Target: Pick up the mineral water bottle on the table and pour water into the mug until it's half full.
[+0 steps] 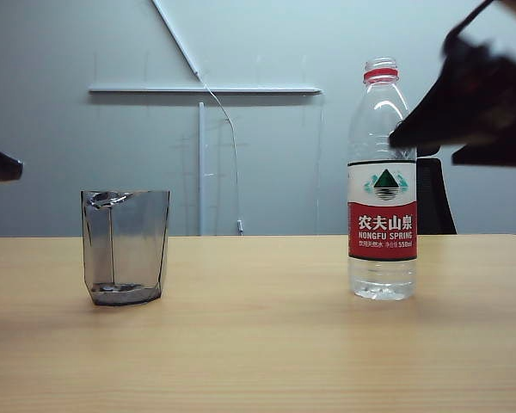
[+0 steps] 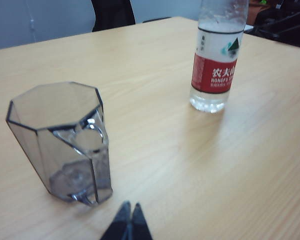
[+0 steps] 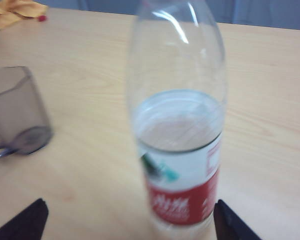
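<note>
light-wood tabletop, grey wall behind | R gripper spread wide, nearing Nongfu Spring bottle | L gripper pressed together nr mug

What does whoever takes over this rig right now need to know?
Left gripper: fingers shut, empty, beside the mug.
Right gripper: fingers open, still approaching the bottle, not gripping it.
Bottle stands upright on the table, right side, cap off, partly filled with water. Mug stands on the left, looks empty.
Under way: the approach to the bottle.
Left: grip, lift, pour until the mug is half full.
</note>
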Robot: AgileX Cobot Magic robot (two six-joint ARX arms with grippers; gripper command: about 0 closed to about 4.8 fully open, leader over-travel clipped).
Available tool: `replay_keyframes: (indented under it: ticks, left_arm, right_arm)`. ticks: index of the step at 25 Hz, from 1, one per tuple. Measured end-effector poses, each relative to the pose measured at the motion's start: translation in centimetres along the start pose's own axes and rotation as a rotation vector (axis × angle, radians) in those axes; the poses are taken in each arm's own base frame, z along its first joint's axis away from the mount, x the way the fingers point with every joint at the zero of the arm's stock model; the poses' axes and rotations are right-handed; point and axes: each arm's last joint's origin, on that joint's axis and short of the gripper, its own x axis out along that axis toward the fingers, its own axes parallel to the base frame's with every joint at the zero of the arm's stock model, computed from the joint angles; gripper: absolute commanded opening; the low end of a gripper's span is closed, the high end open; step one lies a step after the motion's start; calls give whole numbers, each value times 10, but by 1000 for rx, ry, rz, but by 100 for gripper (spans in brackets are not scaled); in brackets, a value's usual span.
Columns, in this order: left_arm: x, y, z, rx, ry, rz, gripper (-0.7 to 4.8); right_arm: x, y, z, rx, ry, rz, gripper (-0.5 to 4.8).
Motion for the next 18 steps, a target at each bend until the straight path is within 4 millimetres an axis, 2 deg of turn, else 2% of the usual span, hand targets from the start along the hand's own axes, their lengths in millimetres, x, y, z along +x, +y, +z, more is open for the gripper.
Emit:
replay_keyframes:
  ticks: [1,4,15,18]
  left_arm:
    - [0,0,1,0,-5,1,-2]
    - [0,0,1,0,-6,1,-2]
    - [0,0,0,0,-5,1,-2]
    - [0,0,1,0,-6,1,-2]
  right_arm:
    - [12,-2,-3,-2,-17,-16,479]
    - [28,-5,-10,-4,-39,-46,479]
    - [67,-11,-36,-7,-115,-74,479]
    - [76,-12,-37,-7,-131,-74,479]
